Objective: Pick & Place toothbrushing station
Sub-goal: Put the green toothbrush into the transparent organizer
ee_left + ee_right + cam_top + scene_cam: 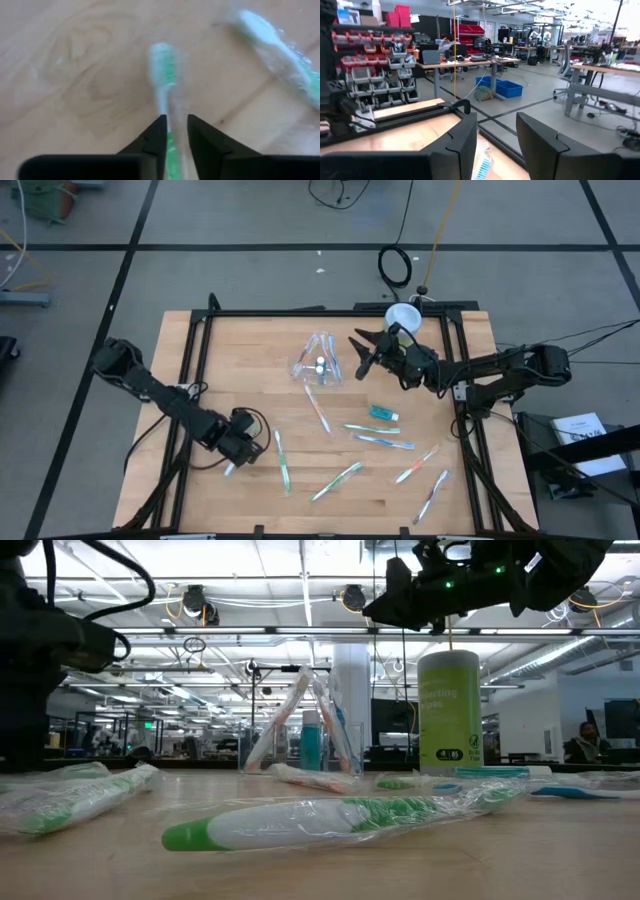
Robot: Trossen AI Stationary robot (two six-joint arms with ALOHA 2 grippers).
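At about seven o'clock on the table (200,350), the left gripper (232,463) is closing around a wrapped green-and-white toothbrush (164,75). More pastel toothbrushes (379,440) lie scattered toward four o'clock. The clear container (318,361), seemingly holding brushes, stands near twelve, beside the raised, open right gripper (361,352).

Grey floor (250,220) (black-taped), red bins (400,14), seemingly ceiling strip lights (300,585).

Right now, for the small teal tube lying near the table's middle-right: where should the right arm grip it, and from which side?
Probably from straight above, across the short width of the teal tube at mid-body. It lies flat on the table, long axis roughly left to right, with bare wood around it. The open right gripper hangs raised just beyond it; the nearest wrapped toothbrush lies apart on the near side.
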